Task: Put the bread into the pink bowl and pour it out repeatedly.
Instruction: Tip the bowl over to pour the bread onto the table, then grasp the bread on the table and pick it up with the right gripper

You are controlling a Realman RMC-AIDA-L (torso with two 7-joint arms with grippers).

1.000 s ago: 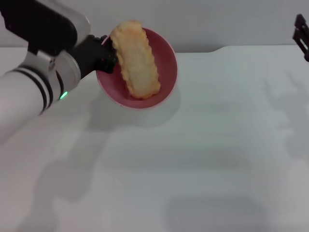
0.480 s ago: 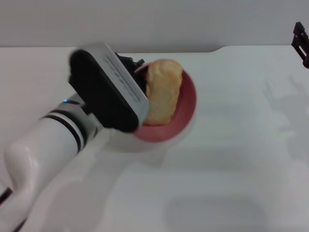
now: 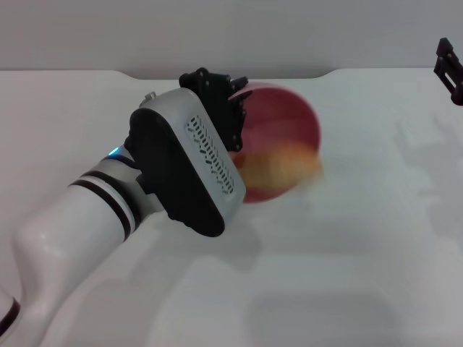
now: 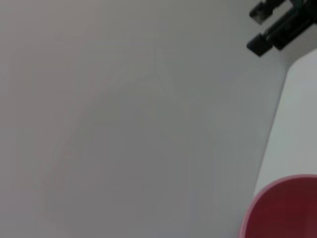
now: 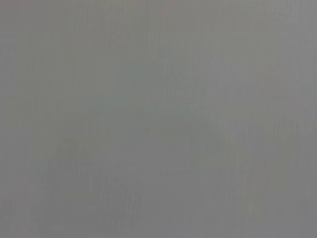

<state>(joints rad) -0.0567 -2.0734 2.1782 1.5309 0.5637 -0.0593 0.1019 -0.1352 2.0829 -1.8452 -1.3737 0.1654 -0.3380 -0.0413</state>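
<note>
My left gripper [image 3: 230, 101] is shut on the rim of the pink bowl [image 3: 286, 119] and holds it tipped steeply over, mouth facing down and to the right, above the white table [image 3: 347, 253]. The bread [image 3: 278, 168] is a blurred tan-orange shape at the bowl's lower edge, sliding out of it just above the table. The bowl's rim also shows in the left wrist view [image 4: 282, 210]. My right gripper [image 3: 448, 69] is parked high at the far right edge, well away from the bowl; it also shows in the left wrist view [image 4: 277, 22].
My left arm's white and black wrist body [image 3: 184, 166] covers the table's left middle. A grey wall [image 3: 231, 32] runs behind the table's far edge. The right wrist view shows only plain grey.
My left wrist has rolled further over, tipping the bowl more steeply onto its side, with its inside still showing. The bread has slid from inside the bowl to its lower edge.
</note>
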